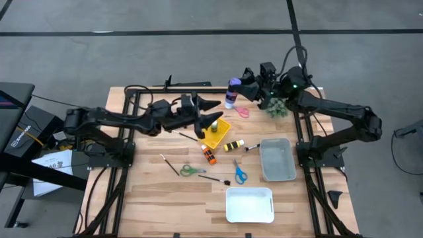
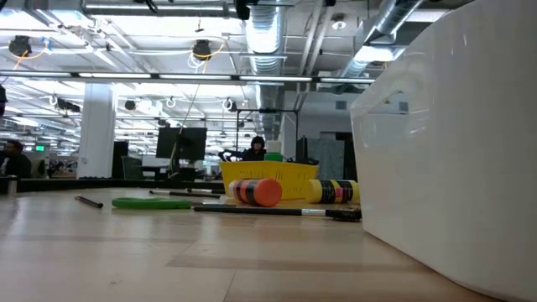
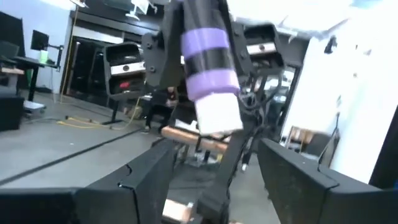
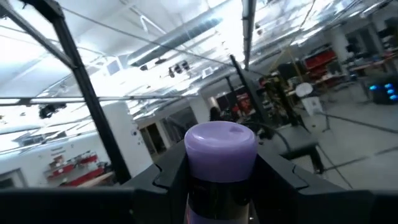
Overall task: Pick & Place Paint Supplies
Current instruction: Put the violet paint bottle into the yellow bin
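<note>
With your right gripper [image 1: 239,86] clamped on the purple bottle [image 1: 232,92] at twelve o'clock, bring it to the spread-open left gripper [image 1: 210,112] for a handover.

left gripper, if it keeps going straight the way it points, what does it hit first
Probably the purple paint bottle held in the right gripper: it hangs straight ahead between the left gripper jaws, though depth is unclear.

Purple paint bottle [image 4: 219,165] base cut off; white bin [image 2: 453,143] cropped.
</note>
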Robot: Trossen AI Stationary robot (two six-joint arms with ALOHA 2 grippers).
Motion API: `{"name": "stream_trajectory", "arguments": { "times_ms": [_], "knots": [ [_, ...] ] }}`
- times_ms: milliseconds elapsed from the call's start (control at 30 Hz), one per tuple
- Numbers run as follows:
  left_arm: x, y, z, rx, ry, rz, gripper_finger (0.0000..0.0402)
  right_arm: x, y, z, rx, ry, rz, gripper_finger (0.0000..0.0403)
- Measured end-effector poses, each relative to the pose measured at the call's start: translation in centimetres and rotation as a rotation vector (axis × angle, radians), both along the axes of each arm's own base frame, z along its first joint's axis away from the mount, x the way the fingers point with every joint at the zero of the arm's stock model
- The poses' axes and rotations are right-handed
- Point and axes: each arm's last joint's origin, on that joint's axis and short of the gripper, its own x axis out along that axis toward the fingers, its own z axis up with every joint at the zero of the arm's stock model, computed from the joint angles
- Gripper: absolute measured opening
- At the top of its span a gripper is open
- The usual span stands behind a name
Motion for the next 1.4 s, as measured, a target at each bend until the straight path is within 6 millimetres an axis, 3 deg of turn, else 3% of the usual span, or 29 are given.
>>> {"name": "stream_trajectory", "arguments": {
  "times_ms": [500,933,1400],
  "knots": [
    [0.0,-0.1,0.2,-0.04,-0.044,-0.051,0.0224,2.9,0.3,-0.8,-0.017,0.043,0.094,0.0133],
    [0.0,-0.2,0.2,-0.07,-0.047,-0.099,0.0174,2.9,0.3,-0.8,-0.018,0.042,0.091,0.0133],
    [0.1,-0.2,0.2,-0.072,-0.043,-0.103,0.0169,2.9,0.2,-0.8,-0.034,0.034,0.057,0.0133]
  ]
}}
